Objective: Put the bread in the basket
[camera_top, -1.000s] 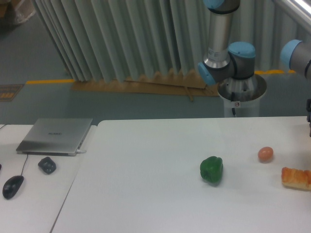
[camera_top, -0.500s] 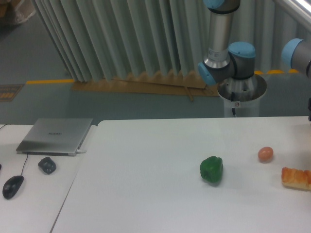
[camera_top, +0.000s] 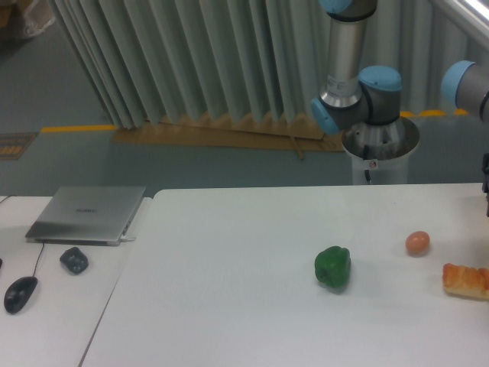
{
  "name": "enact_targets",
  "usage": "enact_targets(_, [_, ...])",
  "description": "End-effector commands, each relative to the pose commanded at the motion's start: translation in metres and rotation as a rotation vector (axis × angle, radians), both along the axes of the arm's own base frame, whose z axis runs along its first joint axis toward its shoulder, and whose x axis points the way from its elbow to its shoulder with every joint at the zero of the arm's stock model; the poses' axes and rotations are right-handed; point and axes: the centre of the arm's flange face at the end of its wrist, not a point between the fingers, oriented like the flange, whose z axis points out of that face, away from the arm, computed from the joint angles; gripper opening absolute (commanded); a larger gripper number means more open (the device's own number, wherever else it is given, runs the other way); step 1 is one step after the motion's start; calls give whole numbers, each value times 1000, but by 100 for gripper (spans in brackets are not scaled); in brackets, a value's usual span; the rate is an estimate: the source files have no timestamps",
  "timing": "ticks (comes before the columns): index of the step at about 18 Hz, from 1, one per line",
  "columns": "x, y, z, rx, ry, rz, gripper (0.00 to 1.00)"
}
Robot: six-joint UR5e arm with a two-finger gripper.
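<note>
Our gripper [camera_top: 486, 174] shows only as a dark sliver at the right edge of the frame, above the table, and we cannot tell whether its fingers are spread or pressed together. We see nothing held in that sliver.

We find the bread [camera_top: 466, 280] lying flat on the white table [camera_top: 229, 290] at the far right, its right end cut off by the edge of the frame. Its crust is toasted orange-brown and its lower side is paler. It sits below the dark sliver and apart from it.

We see a small round orange-pink ball [camera_top: 417, 243] near the bread, up and to its left, not touching it. A green pepper [camera_top: 333, 267] stands farther left, well apart from both.

We see the arm's base [camera_top: 380, 142] behind the table's far edge, with grey tube sections and blue joint caps [camera_top: 380, 79] rising above it. Behind them hangs a pale pleated curtain [camera_top: 191, 53].

On a second table to the left we note a closed silver laptop [camera_top: 88, 214], a small dark lump [camera_top: 74, 260] just in front of it, and a black mouse [camera_top: 20, 293] with its cord near the left edge.
</note>
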Motion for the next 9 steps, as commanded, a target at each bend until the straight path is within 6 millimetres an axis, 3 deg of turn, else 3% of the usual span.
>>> enact_targets(6, [3, 5, -8, 6, 2, 9, 100])
enact_targets(9, [17, 22, -21, 17, 4, 51, 100])
